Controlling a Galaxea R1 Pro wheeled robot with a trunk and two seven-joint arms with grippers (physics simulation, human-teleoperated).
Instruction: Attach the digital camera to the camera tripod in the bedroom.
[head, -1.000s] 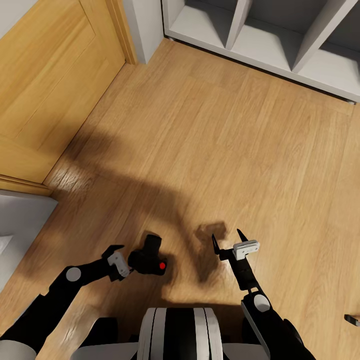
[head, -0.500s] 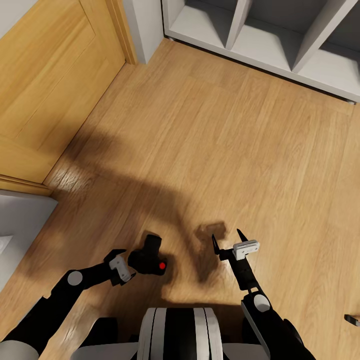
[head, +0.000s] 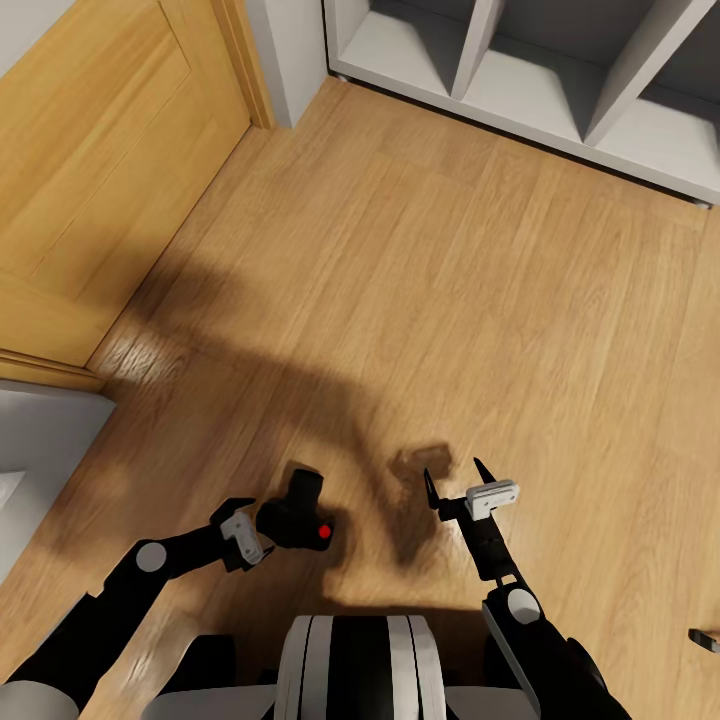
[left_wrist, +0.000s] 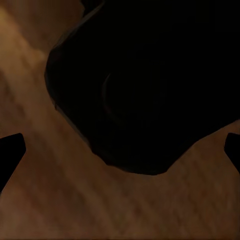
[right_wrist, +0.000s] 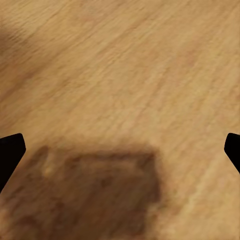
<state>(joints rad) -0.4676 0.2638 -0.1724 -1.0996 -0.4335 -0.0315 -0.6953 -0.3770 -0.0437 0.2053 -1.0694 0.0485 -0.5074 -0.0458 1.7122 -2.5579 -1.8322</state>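
- Clearly, the left hand (head: 262, 524) was open beside the digital camera (head: 298, 516), which rested on the wood floor (head: 420, 290) just in front of the robot's trunk, its red button facing up and its short lens pointing away toward the far side
- In the left wrist view the digital camera (left_wrist: 145, 85) was a big dark mass just ahead of the hand, with the finger tips at the picture's two edges; from there alone the grip could not be confirmed, and the head view showed the body resting on the floor beside the hand
- Over the last second the left arm had drawn back a little toward the trunk, but the camera had stayed where it was; the rest of the scene had not shifted, so the base and head looked to be standing still
- The right hand (head: 455, 484) was open and empty, its two dark tips spread apart above the floor to the right of the camera, with its own shadow on the boards beneath it (right_wrist: 95, 190)
- The wooden door (head: 90, 150) stood at the far left and the white cube shelf (head: 560, 90) along the far side
- Judging from this, the pickup was not yet done and the left hand was still getting into place to grasp; finding the tripod and mounting the camera were yet to come
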